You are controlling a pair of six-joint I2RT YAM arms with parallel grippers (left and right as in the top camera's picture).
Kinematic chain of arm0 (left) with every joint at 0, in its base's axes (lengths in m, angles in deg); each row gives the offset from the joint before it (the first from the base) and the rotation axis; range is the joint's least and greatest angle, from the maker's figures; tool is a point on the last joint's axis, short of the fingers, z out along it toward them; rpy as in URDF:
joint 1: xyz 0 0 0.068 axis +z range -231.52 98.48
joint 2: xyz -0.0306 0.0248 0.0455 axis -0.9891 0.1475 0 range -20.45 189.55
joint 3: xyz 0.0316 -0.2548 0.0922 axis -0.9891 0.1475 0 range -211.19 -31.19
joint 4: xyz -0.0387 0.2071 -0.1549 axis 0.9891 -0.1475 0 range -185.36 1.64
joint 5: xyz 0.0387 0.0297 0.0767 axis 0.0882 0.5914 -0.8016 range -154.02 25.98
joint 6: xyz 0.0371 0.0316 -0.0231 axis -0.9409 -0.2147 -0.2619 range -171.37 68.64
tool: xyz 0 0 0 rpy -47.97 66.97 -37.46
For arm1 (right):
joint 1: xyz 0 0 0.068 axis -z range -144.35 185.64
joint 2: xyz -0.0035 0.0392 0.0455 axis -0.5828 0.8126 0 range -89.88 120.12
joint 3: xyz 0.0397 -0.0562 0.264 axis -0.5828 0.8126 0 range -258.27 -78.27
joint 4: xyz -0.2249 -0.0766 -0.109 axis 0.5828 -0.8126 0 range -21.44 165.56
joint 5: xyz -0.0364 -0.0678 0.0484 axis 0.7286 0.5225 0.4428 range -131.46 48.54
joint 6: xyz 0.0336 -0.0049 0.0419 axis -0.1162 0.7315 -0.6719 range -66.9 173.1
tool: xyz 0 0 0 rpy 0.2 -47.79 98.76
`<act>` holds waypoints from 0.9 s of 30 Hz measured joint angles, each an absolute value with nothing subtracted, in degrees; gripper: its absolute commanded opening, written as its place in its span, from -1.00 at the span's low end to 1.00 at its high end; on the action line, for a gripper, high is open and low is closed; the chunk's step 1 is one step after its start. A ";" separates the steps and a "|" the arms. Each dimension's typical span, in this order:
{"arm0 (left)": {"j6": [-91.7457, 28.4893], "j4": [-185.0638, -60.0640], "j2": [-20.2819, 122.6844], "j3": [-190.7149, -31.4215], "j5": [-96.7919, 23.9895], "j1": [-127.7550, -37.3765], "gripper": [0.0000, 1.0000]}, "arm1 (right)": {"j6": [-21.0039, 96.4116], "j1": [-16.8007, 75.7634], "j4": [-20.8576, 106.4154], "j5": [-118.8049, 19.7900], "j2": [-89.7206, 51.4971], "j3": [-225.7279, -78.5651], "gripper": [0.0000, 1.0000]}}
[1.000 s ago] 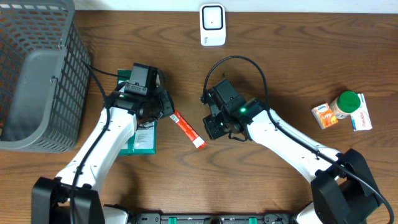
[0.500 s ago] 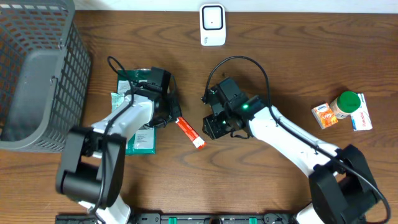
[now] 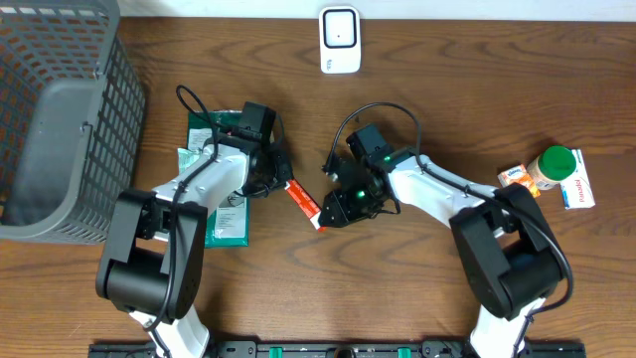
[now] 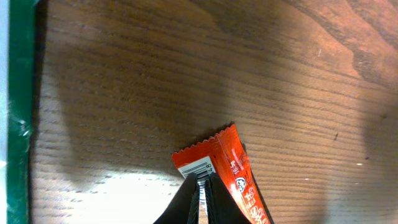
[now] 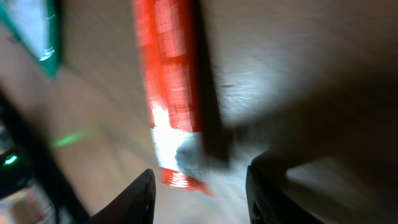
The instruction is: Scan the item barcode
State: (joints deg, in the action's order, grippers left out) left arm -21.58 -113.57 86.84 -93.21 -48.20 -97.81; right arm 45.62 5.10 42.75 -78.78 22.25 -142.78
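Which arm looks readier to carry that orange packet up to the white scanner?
Left, probably: the left gripper is shut on the orange packet, while the right gripper hangs open over its far end, holding nothing.

Left tool (image 4: 203, 183), pinched closed on one end of a red sachet (image 4: 227, 155); right tool (image 5: 199, 186), lowered opposite, jaws parted. Both arms (image 3: 189, 199) are angled inward.

A red sachet (image 3: 304, 205) lies slantwise on the wooden surface (image 3: 447, 89) between both arms, the left hand (image 3: 282, 185) at its upper end, the right hand (image 3: 331, 211) by its lower end. A white scanner (image 3: 339, 40) stands well apart at the far edge
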 measured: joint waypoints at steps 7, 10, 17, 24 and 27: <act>-21.58 -113.44 87.10 -93.45 -47.68 -97.75 -0.83 | 46.60 5.10 47.45 -89.04 26.03 -142.76 -0.32; -21.58 -113.44 87.12 -93.45 -47.61 -97.75 -0.83 | 46.84 5.10 50.16 -91.75 27.32 -142.74 -0.43; -21.58 -113.44 87.14 -93.47 -47.61 -97.75 -0.83 | 47.26 5.10 52.17 -93.49 27.89 -142.67 -0.76; -21.58 -113.68 87.10 -93.47 -47.35 -97.64 -0.72 | 47.01 5.10 52.25 -91.83 27.89 -142.65 -0.98; -21.34 -115.12 86.47 -93.34 -47.46 -97.16 -0.54 | 46.51 5.10 51.27 -90.19 27.89 -142.65 -0.98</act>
State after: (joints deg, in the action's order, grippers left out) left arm -21.34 -115.12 86.47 -93.34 -47.46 -97.16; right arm 46.51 5.10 51.27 -90.19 27.89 -142.65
